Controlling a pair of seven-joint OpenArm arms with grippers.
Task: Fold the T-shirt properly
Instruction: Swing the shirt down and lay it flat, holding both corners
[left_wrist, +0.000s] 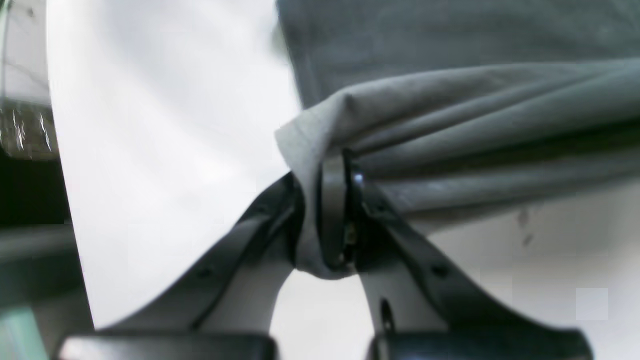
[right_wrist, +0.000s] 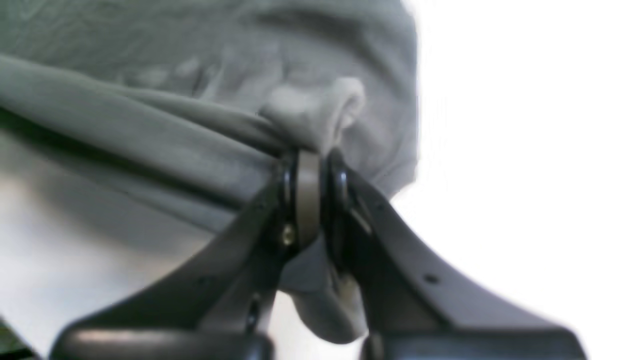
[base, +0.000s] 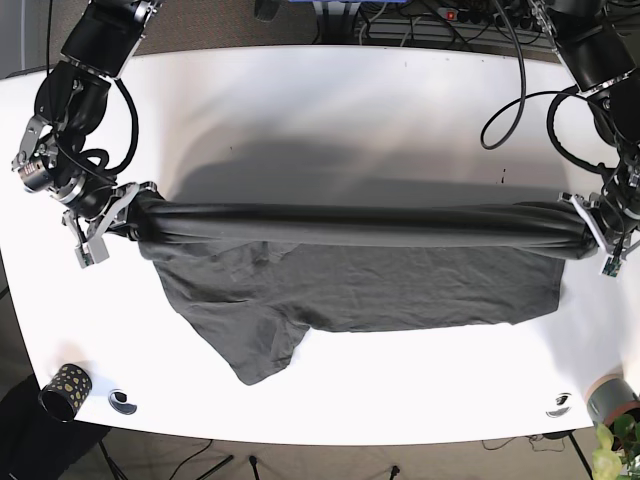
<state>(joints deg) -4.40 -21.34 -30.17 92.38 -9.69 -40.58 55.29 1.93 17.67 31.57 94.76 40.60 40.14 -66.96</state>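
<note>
T-shirt: dark grey cotton T-shirt (base: 350, 290) on white table (base: 350, 100) — top edge stretched taut
Left gripper (left_wrist: 332, 210): clenched on T-shirt
Right gripper (right_wrist: 307, 200): clenched on T-shirt
Writing: none readable

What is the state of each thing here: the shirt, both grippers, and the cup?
T-shirt: partly lifted, top edge stretched taut, lower part on the table.
Left gripper: shut on T-shirt.
Right gripper: shut on T-shirt.
Patterned cup: upright, at table edge.
</note>
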